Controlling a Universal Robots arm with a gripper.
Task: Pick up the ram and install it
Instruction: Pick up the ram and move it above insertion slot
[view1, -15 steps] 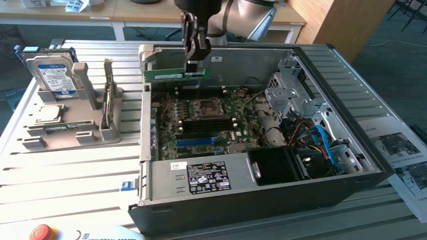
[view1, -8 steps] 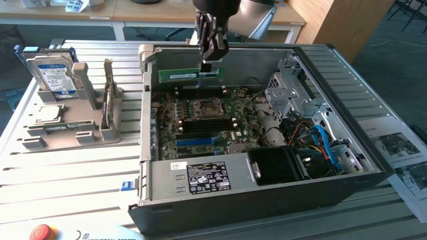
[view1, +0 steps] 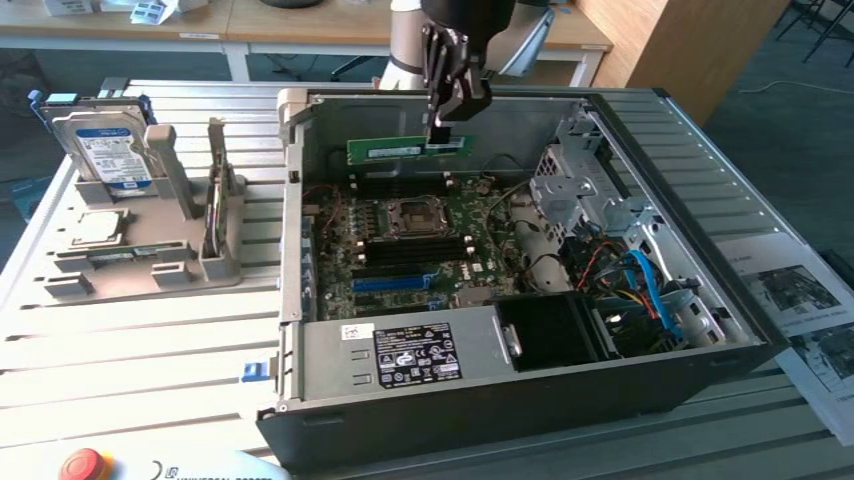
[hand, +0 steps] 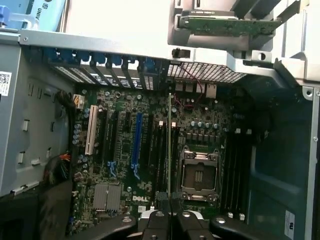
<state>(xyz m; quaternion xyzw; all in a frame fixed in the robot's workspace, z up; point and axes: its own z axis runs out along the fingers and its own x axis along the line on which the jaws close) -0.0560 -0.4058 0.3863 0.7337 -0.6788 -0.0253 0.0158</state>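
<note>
— Well, how's the gripper (view1: 442, 132)?
— Narrow, pinched on the ram (view1: 400, 150). It hangs inside the open computer case (view1: 534, 400), near the far wall.
— Where's the stick relative to the fingers?
— Exterior view: they grip the end toward that view's right. The rest juts toward that view's left, level, standing on edge, label strip facing the camera.
— Over what?
— Over the motherboard (view1: 400, 250), above the dark memory slots (view1: 400, 185) between the far wall and the processor socket (view1: 411, 218). Looks clear of them; can't tell the gap.
— Wrist view?
— Ram (hand: 169, 145) edge-on, a thin line running straight out from between the fingers (hand: 158, 224), lined up along the dark slots just beside the socket (hand: 199, 175).
— Outside the case?
— Grey holder (view1: 134, 270) on the table (view1: 134, 350). Hard drive (view1: 107, 145) upright in it, silver chip (view1: 96, 228) lying flat.
</note>
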